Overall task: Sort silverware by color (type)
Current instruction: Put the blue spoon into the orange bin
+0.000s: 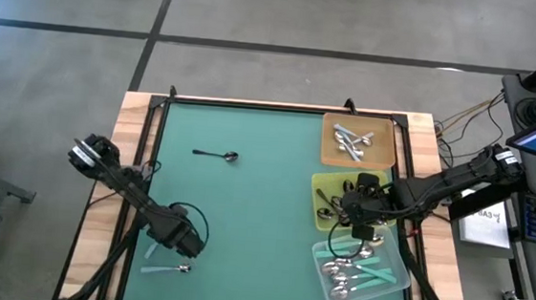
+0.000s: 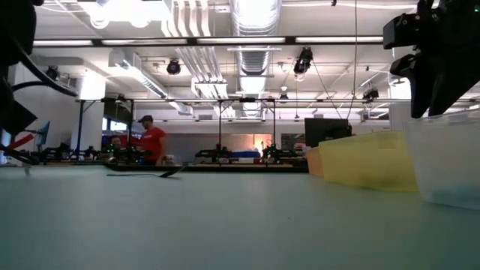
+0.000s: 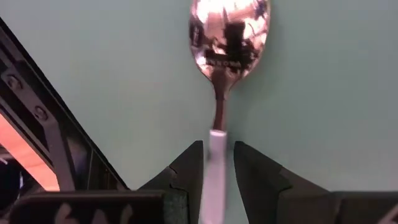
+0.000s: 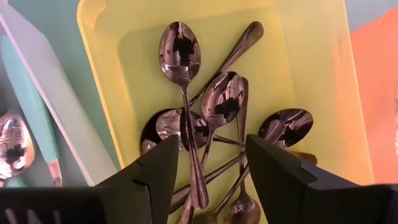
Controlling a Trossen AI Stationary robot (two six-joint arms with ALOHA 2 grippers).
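Observation:
My left gripper (image 1: 187, 244) (image 3: 218, 152) is near the table's near left corner, part open around a teal-handled spoon (image 3: 229, 37). A bit of its handle (image 1: 150, 252) pokes out beside the gripper. Another teal-handled spoon (image 1: 165, 269) lies flat closer to the near edge. A dark spoon (image 1: 216, 155) (image 2: 142, 174) lies on the far left part of the mat. My right gripper (image 1: 364, 213) (image 4: 211, 168) hangs open above the yellow tray (image 1: 327, 188) (image 4: 106, 68), over its dark spoons (image 4: 186, 93), touching nothing. My left gripper has the spoon's pale teal handle (image 3: 217, 140) between its two fingers, close to where the handle meets the metal neck. The fingers lie along the spoon, and the silver bowl (image 3: 229, 34) sticks out ahead of them. Whether the spoon is off the mat I cannot tell.
Three trays line the right side: an orange one (image 1: 331, 145) with silver spoons at the far end, the yellow one in the middle, and a clear one (image 1: 394, 275) (image 2: 450, 161) with teal-handled spoons nearest. A dark frame and wooden rim border the mat (image 1: 244, 215). A person stands in the room behind.

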